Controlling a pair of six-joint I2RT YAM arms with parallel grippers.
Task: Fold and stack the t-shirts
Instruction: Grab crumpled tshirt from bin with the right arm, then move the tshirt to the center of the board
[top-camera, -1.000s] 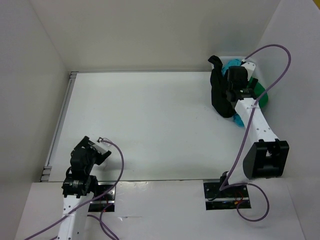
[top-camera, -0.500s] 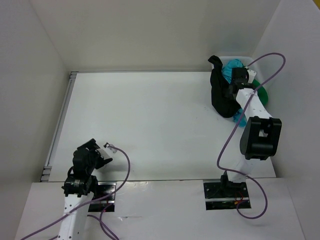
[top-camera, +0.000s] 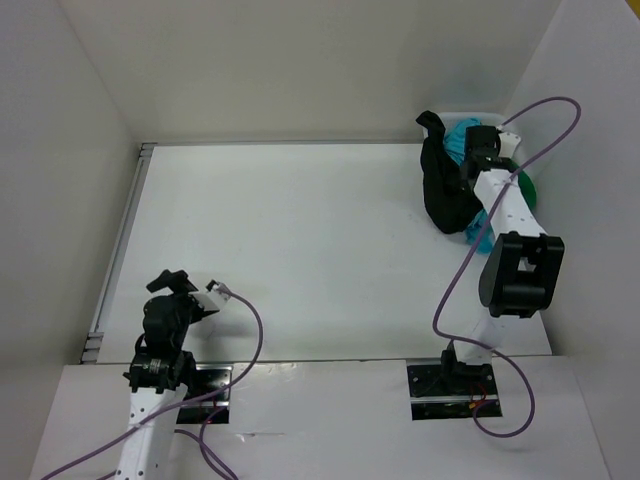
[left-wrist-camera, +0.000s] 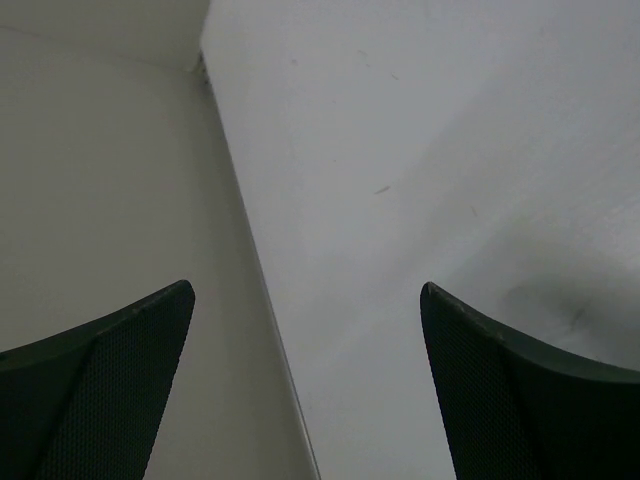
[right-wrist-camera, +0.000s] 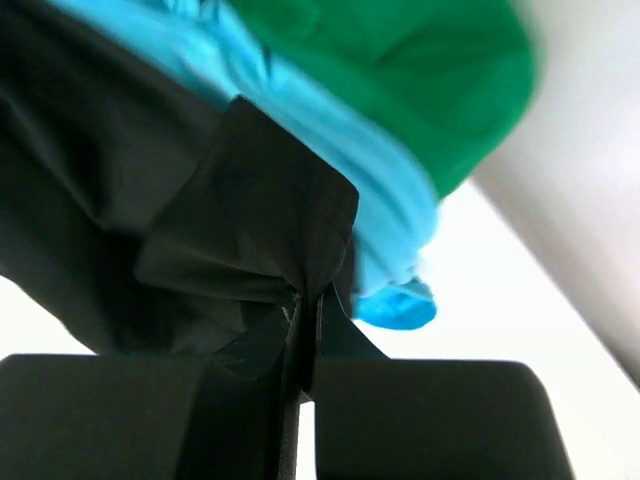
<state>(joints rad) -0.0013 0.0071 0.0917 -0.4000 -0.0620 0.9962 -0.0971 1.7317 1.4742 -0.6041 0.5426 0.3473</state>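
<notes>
Starting with the table (top-camera: 300, 240), its broad white surface is bare, with all three t-shirts bunched in one heap in and over a white bin at the upper right of the top view, close to the side wall. The black t-shirt (top-camera: 440, 200) is the biggest lump and drapes down the heap's left side. The green t-shirt (top-camera: 524, 190) sits at the right edge, and the turquoise t-shirt (top-camera: 462, 135) shows at the top and again below. The right end effector (right-wrist-camera: 300, 310) is closed on a small pinched fold of the black t-shirt, with turquoise cloth lying just above it in the wrist view. The left end effector (left-wrist-camera: 305, 290) hangs open and empty at the lower left, well apart from the heap. The likeliest failure is that pulling the black shirt drags the overlapping turquoise one along. The thin pinch could also slip free under the cloth's weight.
</notes>
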